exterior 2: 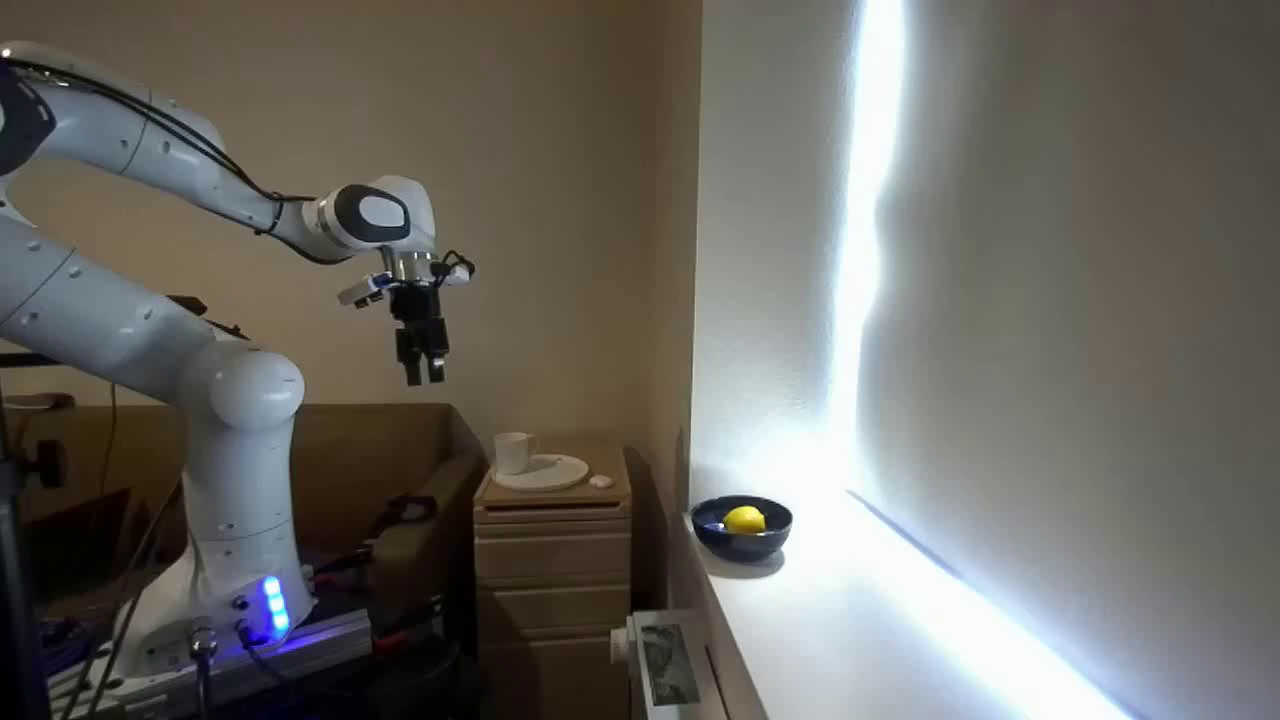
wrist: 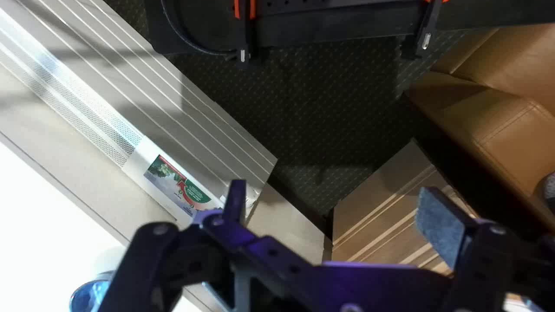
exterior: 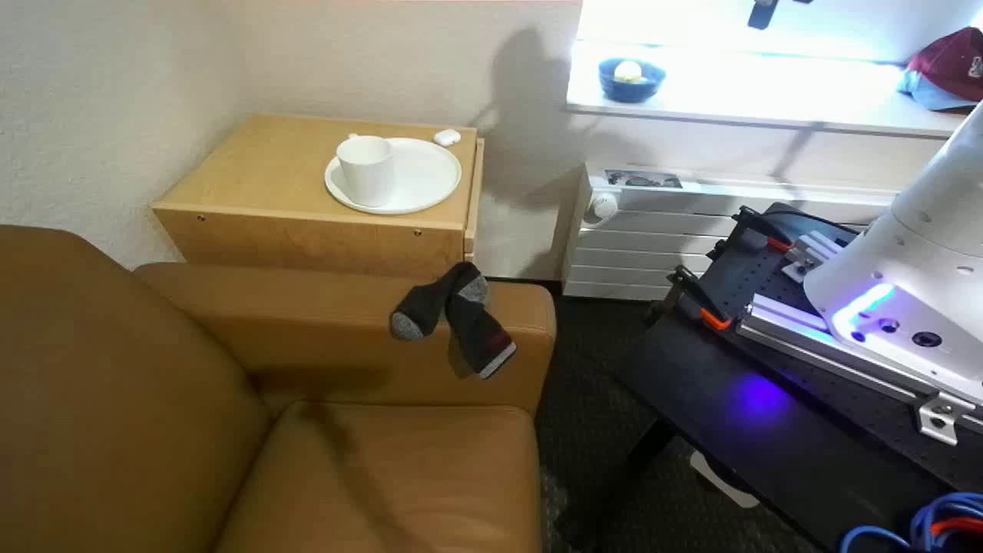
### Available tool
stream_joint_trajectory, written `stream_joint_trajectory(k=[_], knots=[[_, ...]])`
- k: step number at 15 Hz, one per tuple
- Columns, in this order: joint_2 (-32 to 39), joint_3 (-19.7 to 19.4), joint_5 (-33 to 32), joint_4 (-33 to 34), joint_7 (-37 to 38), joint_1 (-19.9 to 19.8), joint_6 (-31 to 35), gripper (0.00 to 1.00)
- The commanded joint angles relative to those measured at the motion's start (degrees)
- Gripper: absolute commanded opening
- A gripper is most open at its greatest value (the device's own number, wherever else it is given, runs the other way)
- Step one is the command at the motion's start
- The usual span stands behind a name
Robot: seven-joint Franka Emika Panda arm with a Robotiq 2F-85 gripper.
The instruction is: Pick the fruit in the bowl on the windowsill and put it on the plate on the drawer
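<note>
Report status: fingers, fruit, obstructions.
Fingers open, empty. Yellow fruit in bowl on windowsill. White mug standing on plate, may crowd placement.

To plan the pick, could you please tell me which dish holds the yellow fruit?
The blue bowl on the windowsill; the white plate on the drawer bears a white cup instead.

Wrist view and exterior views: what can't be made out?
Fruit, in an exterior view: top bleached by glare.
Bowl, wrist view: cut off by bottom edge, partly covered by gripper; fruit unseen.
Cap, in an exterior view: cut off by right edge.
Leaflet, wrist view: print too small.
</note>
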Motion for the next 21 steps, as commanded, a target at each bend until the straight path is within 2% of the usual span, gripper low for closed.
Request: stream_joint_trajectory(k=[1,2,3,4,5,6,9,15,17,18,19,21], knots=[[0.1,-0.2,-0.1,0.0,0.1,0.2,-0.1,1.0],[0.1,-0.2,-0.1,-0.1,0.1,0.2,-0.1,1.0],[3.7,-0.3,0.2,1.4,-0.5,0.4,1.4,1.0],[9.8,0.2,-0.7,3.6,0.0,-0.7,3.5,1.0],[12.7,0.5,-1.7,4.4,1.3,-2.5,4.2,1.0],[14.7,-0.5,-0.4,4.8,-0.7,-4.0,5.2,1.0],[23.8,-4.4,-2.4,7.7,4.4,-8.3,8.4,1.0],[42.1,-14.3,-7.3,13.4,11.1,-18.0,23.0,1.0],[47.2,-17.2,-2.6,17.7,12.0,-17.8,25.8,1.0],[45.9,-18.1,1.3,17.7,9.8,-16.6,26.1,1.0],[43.8,-17.9,-3.0,14.6,10.4,-17.0,25.7,1.0],[46.0,-18.6,-0.1,17.2,10.0,-16.6,26.0,1.0]])
